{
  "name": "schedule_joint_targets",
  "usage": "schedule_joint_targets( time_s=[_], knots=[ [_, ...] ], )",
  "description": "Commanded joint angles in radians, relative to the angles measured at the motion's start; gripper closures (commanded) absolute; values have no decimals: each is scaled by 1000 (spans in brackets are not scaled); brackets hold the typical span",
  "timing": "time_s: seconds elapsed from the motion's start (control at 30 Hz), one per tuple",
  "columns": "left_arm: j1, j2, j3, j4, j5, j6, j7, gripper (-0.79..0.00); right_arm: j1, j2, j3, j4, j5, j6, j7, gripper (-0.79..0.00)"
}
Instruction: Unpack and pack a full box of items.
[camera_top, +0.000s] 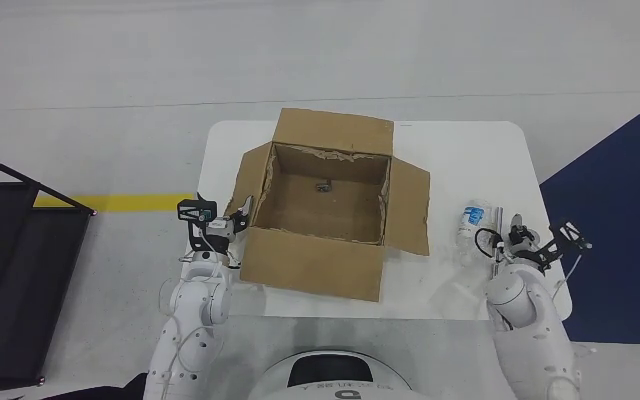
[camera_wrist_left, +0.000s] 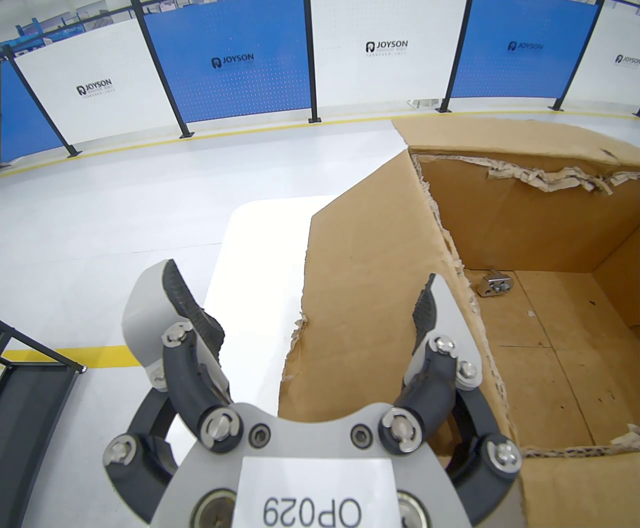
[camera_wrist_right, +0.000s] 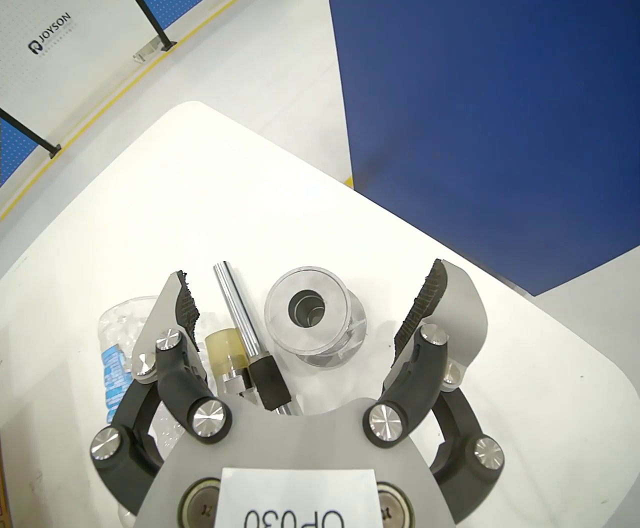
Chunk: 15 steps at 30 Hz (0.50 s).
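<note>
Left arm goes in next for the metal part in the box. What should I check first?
1. Left gripper open and empty: ok.
2. Box flaps open: ok.
3. Metal part lies bare on the box floor: ok.
4. Left flap close before the left gripper, may block a straight path: not ok.
5. Right gripper open over the spool, away from the box: ok.
6. Best grip side of the part: cannot tell.
</note>
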Motion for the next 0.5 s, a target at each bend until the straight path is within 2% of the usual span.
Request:
schedule_joint_targets(
  time_s=[0.0,0.07,0.1,0.13,0.17,0.23,0.27,0.3,0.47],
  knots=[
    [0,0,0,0,0,0,0,-785,20,-2,-5,22,-14,20,7,-739],
    [0,0,0,0,0,0,0,-785,34,-4,-10,36,-23,25,15,-677],
    [0,0,0,0,0,0,0,-785,39,-4,-11,43,-28,30,18,-585],
    [0,0,0,0,0,0,0,-785,44,-5,-13,48,-32,33,22,-542],
    [0,0,0,0,0,0,0,-785,48,-6,-15,53,-37,35,26,-382],
    [0,0,0,0,0,0,0,-785,54,-8,-15,61,-44,38,30,-314],
    [0,0,0,0,0,0,0,-785,56,-8,-15,63,-44,39,33,-188],
    [0,0,0,0,0,0,0,-785,57,-9,-13,65,-43,39,35,0],
    [0,0,0,0,0,0,0,-785,48,-14,7,54,-21,26,29,0]
  ],
)
